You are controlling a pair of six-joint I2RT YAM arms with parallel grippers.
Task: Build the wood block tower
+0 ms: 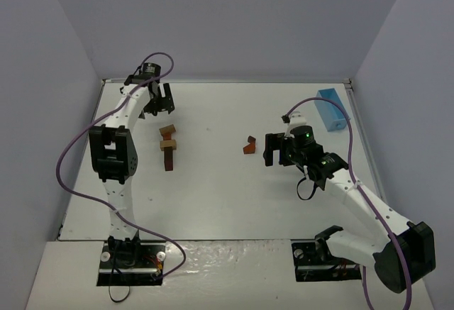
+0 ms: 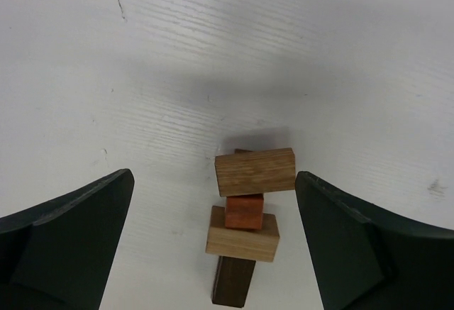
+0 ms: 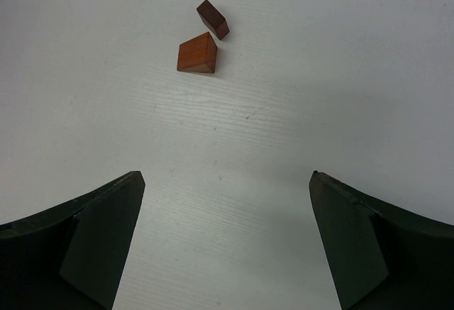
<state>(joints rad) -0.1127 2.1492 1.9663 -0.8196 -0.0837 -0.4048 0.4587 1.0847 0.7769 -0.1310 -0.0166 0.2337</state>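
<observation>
The wood block tower (image 1: pixel 168 147) stands left of the table's middle. In the left wrist view it is a dark brown block (image 2: pixel 234 281) at the bottom, then a tan block (image 2: pixel 242 235), a reddish-brown cube (image 2: pixel 244 212) and a tan block (image 2: pixel 255 172) on top. My left gripper (image 1: pixel 160 100) (image 2: pixel 213 175) hangs open above and just behind the tower, touching nothing. Two loose wood blocks lie near the middle: a reddish-brown wedge (image 1: pixel 247 148) (image 3: pixel 198 54) and a dark brown piece (image 1: pixel 251 140) (image 3: pixel 213 19). My right gripper (image 1: pixel 277 150) (image 3: pixel 225 175) is open and empty, just right of them.
A light blue rectangular box (image 1: pixel 330 109) lies at the table's back right edge. White walls close in the table at the back and on both sides. Purple cables loop from both arms.
</observation>
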